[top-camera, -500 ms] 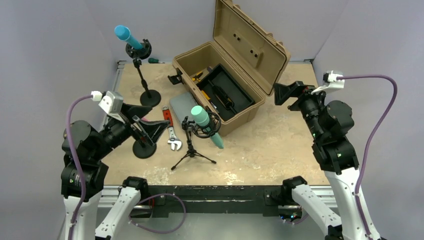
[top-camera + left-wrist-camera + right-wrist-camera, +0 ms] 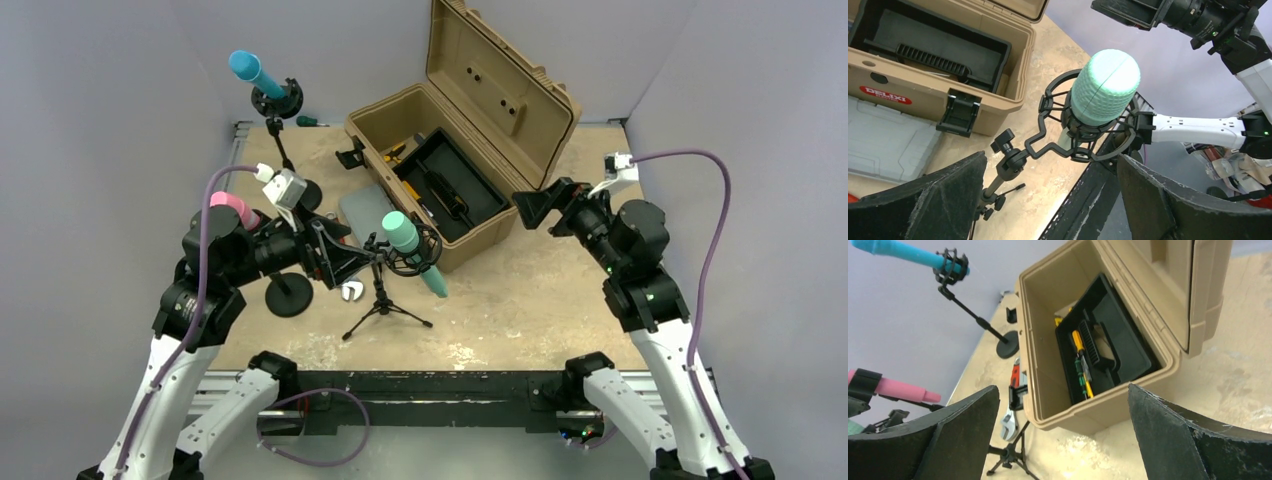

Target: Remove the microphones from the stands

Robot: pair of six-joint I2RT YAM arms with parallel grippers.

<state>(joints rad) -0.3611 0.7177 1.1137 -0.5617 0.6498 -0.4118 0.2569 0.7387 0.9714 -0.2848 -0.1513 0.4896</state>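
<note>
A mint-green microphone (image 2: pixel 403 232) sits tilted in a black shock mount on a small tripod stand (image 2: pixel 381 300) at the table's middle. My left gripper (image 2: pixel 345 262) is just left of it, open, its fingers apart from the mount. In the left wrist view the microphone's head (image 2: pixel 1104 85) fills the centre above the left gripper (image 2: pixel 1053 157), with the stand's stem (image 2: pixel 1000 172) between the fingers and nothing touched. My right gripper (image 2: pixel 535 205) hangs open by the toolbox's right side, holding nothing. The right wrist view shows the tripod's legs (image 2: pixel 1010 455) low between the right gripper's (image 2: pixel 1064 387) fingers.
An open tan toolbox (image 2: pixel 455 180) with tools stands behind the tripod, beside a grey case (image 2: pixel 360 210). A blue microphone (image 2: pixel 250 70) on a tall stand is at the back left. A pink microphone (image 2: pixel 232 208) on a round-based stand (image 2: pixel 288 297) sits behind my left arm. A wrench (image 2: pixel 350 291) lies by the tripod.
My left arm has swung forward and right, bringing its open gripper up to the green microphone and uncovering the pink one. My right arm has moved left toward the toolbox.
</note>
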